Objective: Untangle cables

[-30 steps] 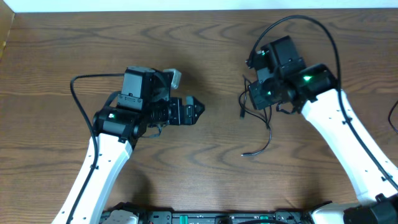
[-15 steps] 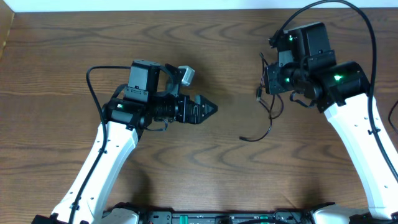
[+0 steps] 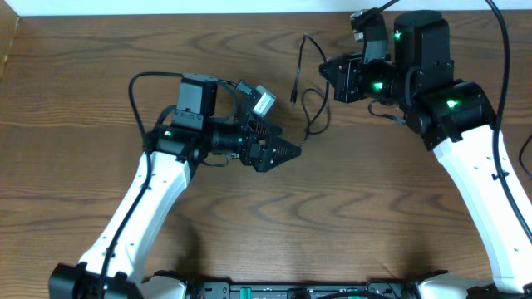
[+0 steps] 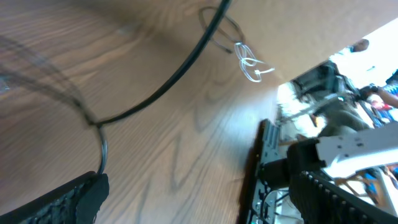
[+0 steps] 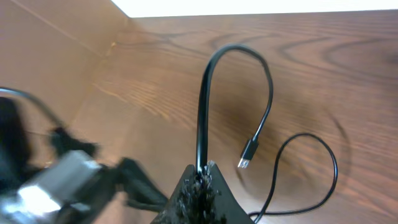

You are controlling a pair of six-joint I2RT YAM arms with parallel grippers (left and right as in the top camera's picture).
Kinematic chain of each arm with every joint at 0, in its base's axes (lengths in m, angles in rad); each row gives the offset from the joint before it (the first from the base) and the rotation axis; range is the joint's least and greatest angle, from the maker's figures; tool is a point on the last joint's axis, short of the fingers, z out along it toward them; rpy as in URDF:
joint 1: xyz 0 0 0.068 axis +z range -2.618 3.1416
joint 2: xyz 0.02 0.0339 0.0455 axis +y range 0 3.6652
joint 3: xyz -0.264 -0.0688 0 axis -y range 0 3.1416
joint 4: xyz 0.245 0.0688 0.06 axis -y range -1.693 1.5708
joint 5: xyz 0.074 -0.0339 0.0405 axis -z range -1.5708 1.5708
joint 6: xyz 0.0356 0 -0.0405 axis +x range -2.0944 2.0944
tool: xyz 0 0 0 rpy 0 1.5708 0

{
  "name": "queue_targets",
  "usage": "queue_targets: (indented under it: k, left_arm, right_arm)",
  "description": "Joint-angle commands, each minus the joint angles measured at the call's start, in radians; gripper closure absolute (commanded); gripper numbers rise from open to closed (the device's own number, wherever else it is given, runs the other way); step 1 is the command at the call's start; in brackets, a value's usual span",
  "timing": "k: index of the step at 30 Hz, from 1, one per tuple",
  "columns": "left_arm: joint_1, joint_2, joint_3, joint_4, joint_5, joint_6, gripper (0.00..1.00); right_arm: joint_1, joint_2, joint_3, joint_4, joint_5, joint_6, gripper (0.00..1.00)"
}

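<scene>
So my right gripper (image 5: 202, 169) grips the black cable (image 5: 199, 118) up at one o'clock, left gripper (image 3: 287, 152) gaping empty, and the white cable (image 4: 252, 65) looks already separated.

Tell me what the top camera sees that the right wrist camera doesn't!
Only the top camera shows the left arm and right arm together, and the left pincer open close to the black cord's loop. Only the right wrist camera shows, close up, that cord clamped at the right pincer's tip. Both show the cord, its small plug and the wooden table.
</scene>
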Motion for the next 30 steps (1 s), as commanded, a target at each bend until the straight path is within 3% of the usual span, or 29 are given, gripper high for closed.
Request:
queue_targets:
  k: [1, 9, 19, 30]
  left_arm:
    - [-0.031, 0.064, -0.007, 0.042, 0.101, 0.069, 0.02]
    - [-0.146, 0.153, -0.007, 0.279, 0.101, 0.072, 0.02]
    - [-0.162, 0.153, -0.007, 0.325, 0.047, 0.069, 0.02]
    - [-0.162, 0.152, -0.007, 0.525, -0.018, -0.093, 0.02]
  right_arm:
    - [-0.002, -0.016, 0.024, 0.06, -0.101, 0.111, 0.99]
    - [-0.003, -0.029, 0.024, 0.086, -0.123, 0.186, 0.99]
    - [-0.023, -0.084, 0.024, 0.075, -0.122, 0.204, 0.99]
    - [-0.072, -0.094, 0.024, 0.007, -0.119, 0.2, 0.99]
